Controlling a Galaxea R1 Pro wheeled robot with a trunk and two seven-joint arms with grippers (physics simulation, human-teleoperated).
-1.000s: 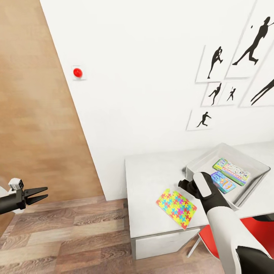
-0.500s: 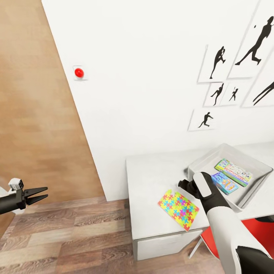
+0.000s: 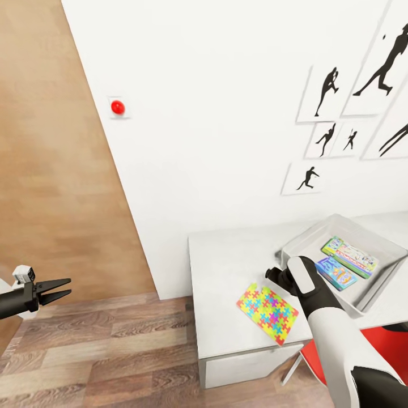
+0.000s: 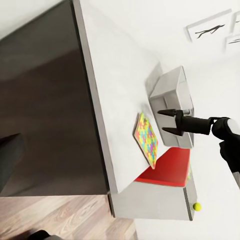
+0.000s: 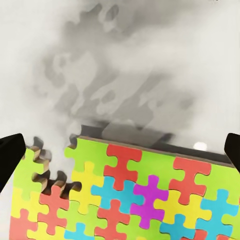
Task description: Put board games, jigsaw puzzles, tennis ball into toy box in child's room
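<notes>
A multicolour jigsaw puzzle (image 3: 267,306) lies flat on the table (image 3: 226,263) near its front edge. My right gripper (image 3: 276,276) hovers just above the puzzle's far edge, between it and the toy box (image 3: 306,233). In the left wrist view this gripper (image 4: 167,121) is open and holds nothing. The right wrist view looks down on the puzzle (image 5: 125,195) with one black fingertip (image 5: 10,155) at each side. Inside the toy box lie a multicolour board game (image 3: 349,253) and a small blue one (image 3: 336,273). The tennis ball (image 4: 197,206) sits past the red chair. My left gripper (image 3: 56,288) hangs open over the floor.
A red chair (image 3: 385,340) is tucked under the table at the right. Black silhouette posters (image 3: 340,113) and a red dome (image 3: 117,107) are on the white wall. A brown wall panel (image 3: 51,170) and wood-plank floor (image 3: 102,351) lie to the left.
The whole picture has drifted slightly, so the camera moved a little. Both grippers and the toys keep their places.
</notes>
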